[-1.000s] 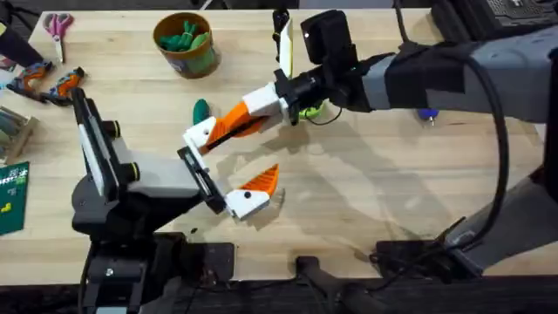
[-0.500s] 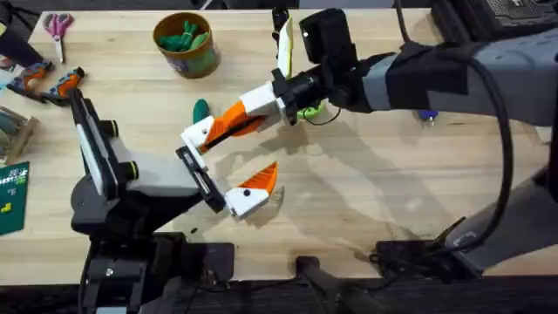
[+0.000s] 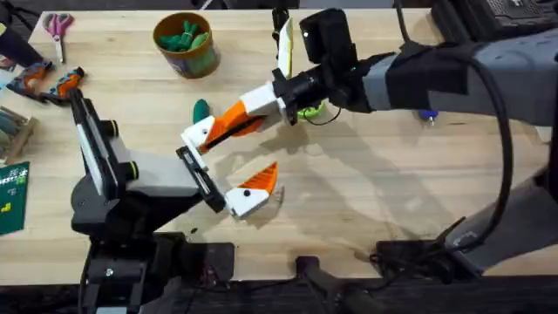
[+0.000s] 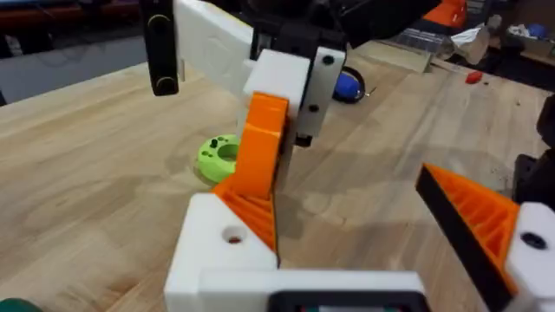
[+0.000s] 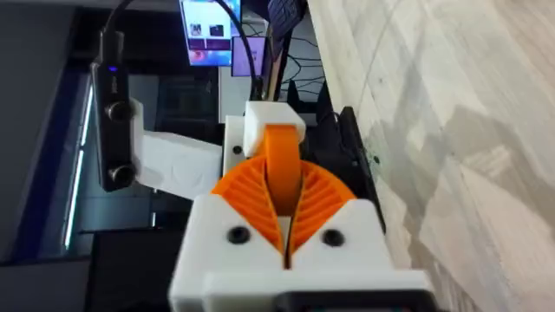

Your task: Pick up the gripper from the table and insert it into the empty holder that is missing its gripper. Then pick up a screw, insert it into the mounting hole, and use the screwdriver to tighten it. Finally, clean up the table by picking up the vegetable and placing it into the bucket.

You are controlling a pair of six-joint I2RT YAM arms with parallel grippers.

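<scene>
Orange gripper (image 3: 234, 121) of the right end effector (image 3: 228, 124) sits shut on nothing, tip against the empty holder (image 3: 199, 133) of the left end effector (image 3: 225, 167), jaws apart; seated or not, can't tell. Nothing has shifted vs 0.5 s ago. Vegetable (image 3: 201, 110) lies on bench (image 3: 366, 187) just beside, bucket (image 3: 185, 42) further back.

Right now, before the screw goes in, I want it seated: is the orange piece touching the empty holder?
Touching. The left wrist view shows the orange piece, part of the right hand itself, resting against the holder with no gap.
</scene>
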